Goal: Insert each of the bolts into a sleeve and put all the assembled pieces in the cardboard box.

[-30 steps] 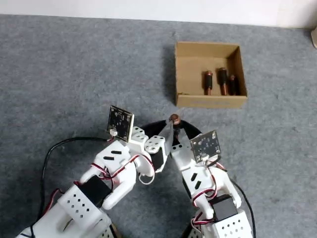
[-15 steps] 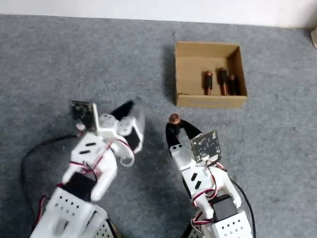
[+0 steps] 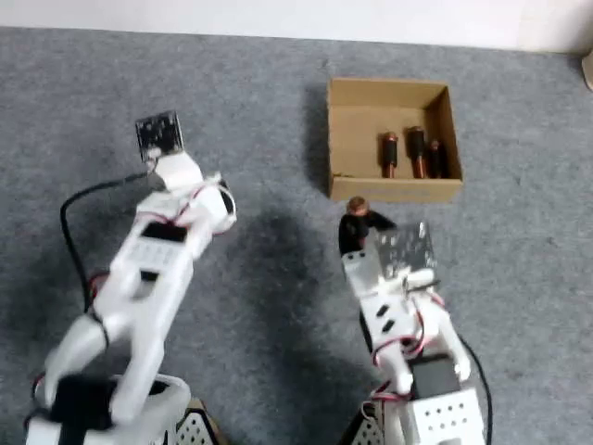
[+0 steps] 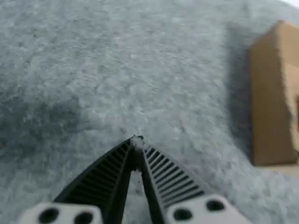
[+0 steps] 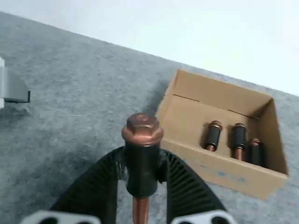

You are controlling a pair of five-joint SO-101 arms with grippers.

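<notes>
R gripper (image 5: pixel 142 161) clamped on sleeved bolt (image 5: pixel 142 135), head end toward box (image 3: pixel 394 190), just short of its near wall. Box sits near worktop (image 3: pixel 232 111) far edge, 3 assemblies (image 3: pixel 417 153) in its right half. L gripper (image 4: pixel 137 142) tips together, over worktop left of box.

Three assembled pieces (image 3: pixel 418 151) in cardboard box (image 3: pixel 394 191)

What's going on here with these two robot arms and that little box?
The right gripper is clamped on a black sleeve with a copper bolt through it, holding it just short of the cardboard box. Three finished pieces already lie inside the box. The left gripper is shut and empty, off to the side above the grey mat.
</notes>
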